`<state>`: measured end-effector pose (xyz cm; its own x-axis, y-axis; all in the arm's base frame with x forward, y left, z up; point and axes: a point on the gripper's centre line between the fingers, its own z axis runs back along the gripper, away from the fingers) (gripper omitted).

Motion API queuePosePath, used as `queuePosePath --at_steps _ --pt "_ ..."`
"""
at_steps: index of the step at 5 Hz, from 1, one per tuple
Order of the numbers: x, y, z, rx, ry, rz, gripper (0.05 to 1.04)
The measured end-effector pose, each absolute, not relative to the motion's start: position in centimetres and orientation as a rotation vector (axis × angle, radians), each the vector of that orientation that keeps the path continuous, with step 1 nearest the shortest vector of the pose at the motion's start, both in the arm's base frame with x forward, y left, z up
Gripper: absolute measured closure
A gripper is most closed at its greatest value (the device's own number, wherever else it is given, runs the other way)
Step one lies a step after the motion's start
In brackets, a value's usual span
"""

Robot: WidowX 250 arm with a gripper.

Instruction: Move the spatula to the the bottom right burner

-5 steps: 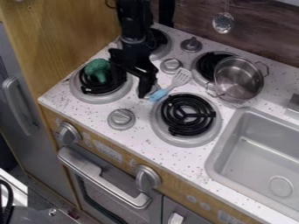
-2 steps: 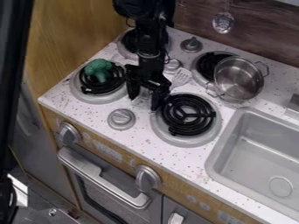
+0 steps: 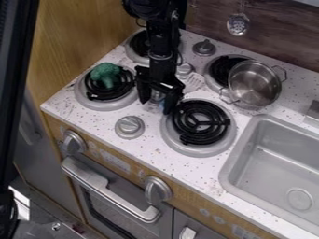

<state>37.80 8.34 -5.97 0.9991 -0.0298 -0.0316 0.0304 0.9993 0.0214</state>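
Note:
The black gripper (image 3: 156,105) hangs over the stovetop just left of the bottom right burner (image 3: 200,122), its two fingers apart and pointing down. Behind and partly between those fingers lies the spatula (image 3: 194,82); its pale slotted head shows to the right of the gripper, toward the back burner, while most of the blue handle is hidden by the gripper. Nothing lies on the black coil of the bottom right burner.
Green broccoli (image 3: 106,75) rests on the front left burner (image 3: 93,102). A metal pot (image 3: 254,85) stands at the back right burner. Stove knobs (image 3: 129,127) rise from the counter, and the sink (image 3: 280,163) is at the right.
The gripper has moved right from beside the left burner and now covers much of the spatula's handle. A dark shape has come in along the left edge. The spatula has not clearly moved.

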Motion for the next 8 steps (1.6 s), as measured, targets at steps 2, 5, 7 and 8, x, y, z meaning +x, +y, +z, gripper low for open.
queuePosePath --at_steps 2,5,7,8 --pt "38.0 7.6 -6.1 0.053 0.014 0.014 0.423" --pt "38.1 6.7 -6.4 0.099 -0.008 0.016 0.997" --pt "38.1 6.8 -6.1 0.110 -0.044 0.009 0.972" --pt "38.1 6.4 -5.8 0.085 -0.029 0.010 0.791"
